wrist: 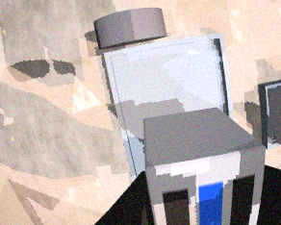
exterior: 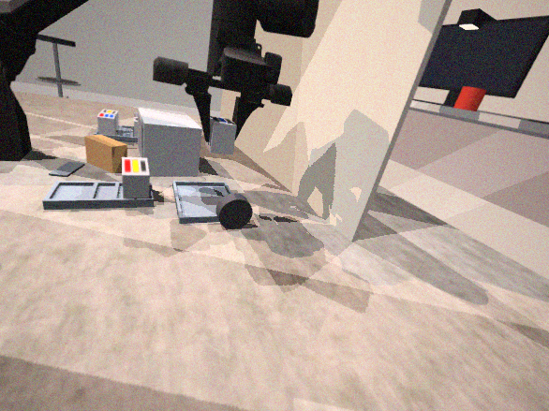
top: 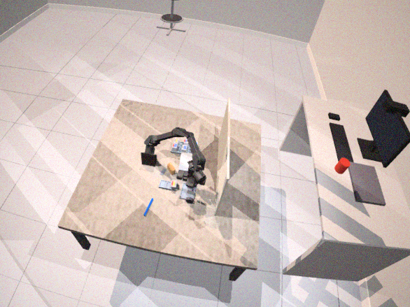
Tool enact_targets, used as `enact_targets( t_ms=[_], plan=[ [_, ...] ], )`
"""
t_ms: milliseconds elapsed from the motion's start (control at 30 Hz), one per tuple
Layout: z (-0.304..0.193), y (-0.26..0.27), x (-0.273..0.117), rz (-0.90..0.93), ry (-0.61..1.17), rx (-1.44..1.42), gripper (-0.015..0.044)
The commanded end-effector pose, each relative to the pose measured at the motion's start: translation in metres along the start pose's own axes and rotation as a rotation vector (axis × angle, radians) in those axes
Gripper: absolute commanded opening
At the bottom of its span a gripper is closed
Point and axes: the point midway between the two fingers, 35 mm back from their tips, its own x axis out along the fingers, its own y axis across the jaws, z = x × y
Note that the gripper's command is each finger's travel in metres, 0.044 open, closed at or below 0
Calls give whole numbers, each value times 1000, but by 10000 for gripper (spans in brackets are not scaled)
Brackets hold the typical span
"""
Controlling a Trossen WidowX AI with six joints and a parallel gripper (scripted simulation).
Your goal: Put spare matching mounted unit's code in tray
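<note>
- My pincer (exterior: 224,132) is clamped on a small grey spare (exterior: 222,135), one finger on each side, and the block hangs clear of the table (exterior: 262,327).
- From the wrist, my fingers merge into black at the bottom edge, and the spare (wrist: 201,179) is cut off there too; only its grey top and upper label show.
- That label reads as a dark bar, a blue bar and a dark bar on a pale ground; whether the dark bars are black or only shadowed, I cannot tell.
- In the side view only a sliver of blue shows on the spare's top edge, half hidden behind my near finger.
- The tray (wrist: 168,87) lies below and ahead of my pincer, its pale floor mottled by shadow, its near part covered by the spare.
- A short dark cylinder (wrist: 131,28) rests at the tray's far rim; touching or just beside, I cannot say.
- The big grey box (exterior: 170,140) stands to one side of my pincer; its back is turned away and no code is readable.
- A second spare (exterior: 135,176), striped red, yellow and black, sits in a long rack (exterior: 96,196) beside the tray.
- From above, most of this cluster shows beside my arm.
</note>
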Motion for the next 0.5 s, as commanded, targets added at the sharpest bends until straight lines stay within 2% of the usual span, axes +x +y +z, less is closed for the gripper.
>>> enact_targets(
  t_ms=[0,467],
  plan=[
    [0,0,4,2,3,7,0],
    [0,0,15,2,4,7,0]
  ],
)
